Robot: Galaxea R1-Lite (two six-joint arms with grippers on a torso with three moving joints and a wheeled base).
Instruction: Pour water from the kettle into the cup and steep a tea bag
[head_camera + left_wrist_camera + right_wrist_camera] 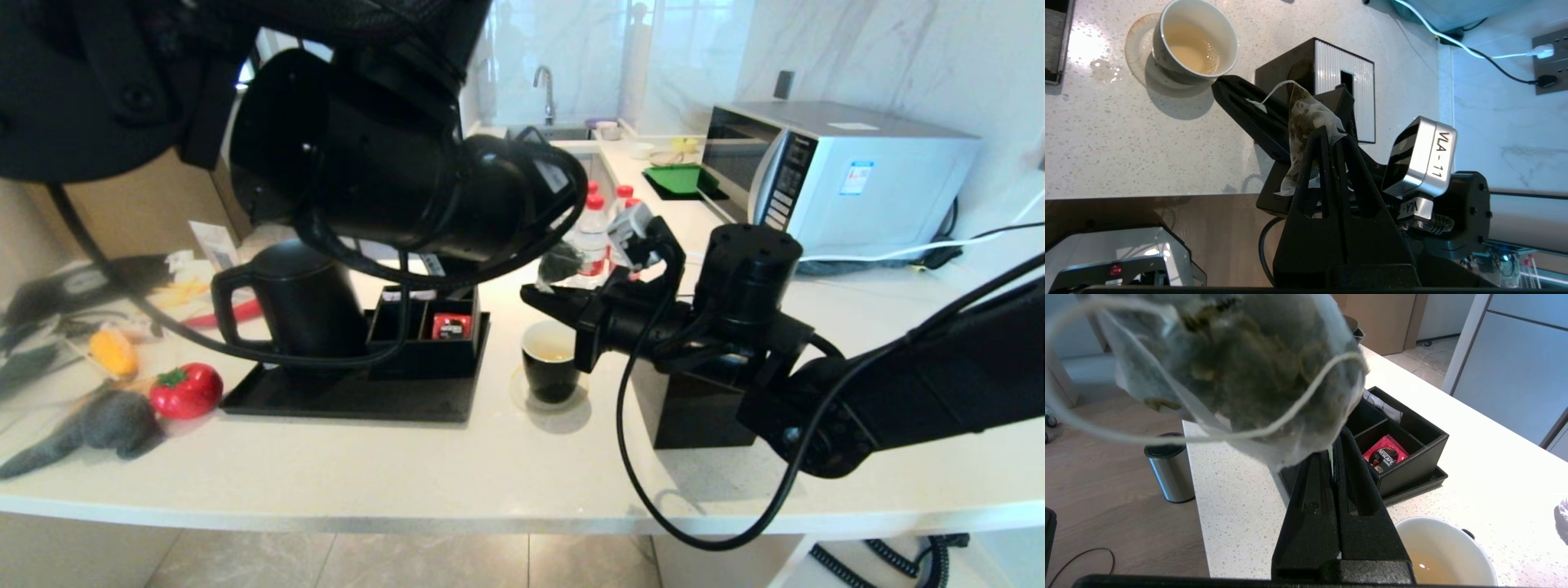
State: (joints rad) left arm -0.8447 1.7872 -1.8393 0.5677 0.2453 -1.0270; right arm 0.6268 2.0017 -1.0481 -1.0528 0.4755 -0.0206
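The wet tea bag (1300, 118) hangs in the air beside and above the cup (551, 359), held from two sides. My left gripper (1331, 134) is shut on the sachet's edge. My right gripper (539, 296) is shut on its string tag (1259, 107), and a white sliver shows between the right fingers (1310, 486). The tea bag (1241, 363) fills the upper left of the right wrist view. The black, white-lined cup (1194, 41) stands on the counter holding pale yellowish liquid (1192, 55). The black kettle (302, 302) stands upright on a black tray (351, 402) to the left, untouched.
A black tissue box (694, 408) sits under my right arm, just right of the cup. A compartment box with a red packet (451, 325) stands beside the kettle. Red-capped bottles (592, 233) and a microwave (849, 180) are behind. Toy vegetables (186, 389) lie far left.
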